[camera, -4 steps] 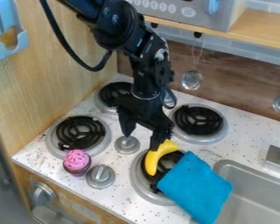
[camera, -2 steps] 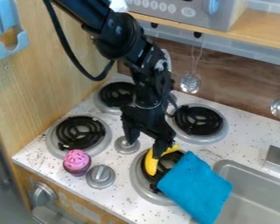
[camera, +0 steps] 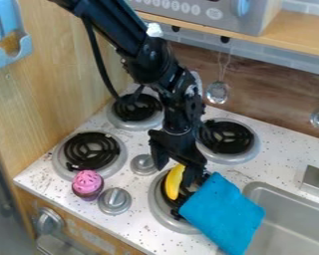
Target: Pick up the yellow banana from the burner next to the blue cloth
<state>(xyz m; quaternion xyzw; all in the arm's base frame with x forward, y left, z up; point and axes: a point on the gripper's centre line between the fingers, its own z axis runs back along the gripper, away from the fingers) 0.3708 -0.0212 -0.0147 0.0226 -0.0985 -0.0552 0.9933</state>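
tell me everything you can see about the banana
The banana is plain yellow and smooth, gently curved, looking like a plastic toy, with no peel opened. It sits at the burner beside the blue cloth, its long side running up and down the picture. Its upper part is between the open fingers of the gripper, with one finger hiding part of its right edge. Whether either finger touches it, or how much of it rests on the coil, I can't tell.

To your left rose a pale wood-grain side wall [camera: 56, 89]; on the far side, you had a brown backsplash [camera: 268, 79] below grey tiles [camera: 282, 59] and a light wooden shelf [camera: 288, 37].
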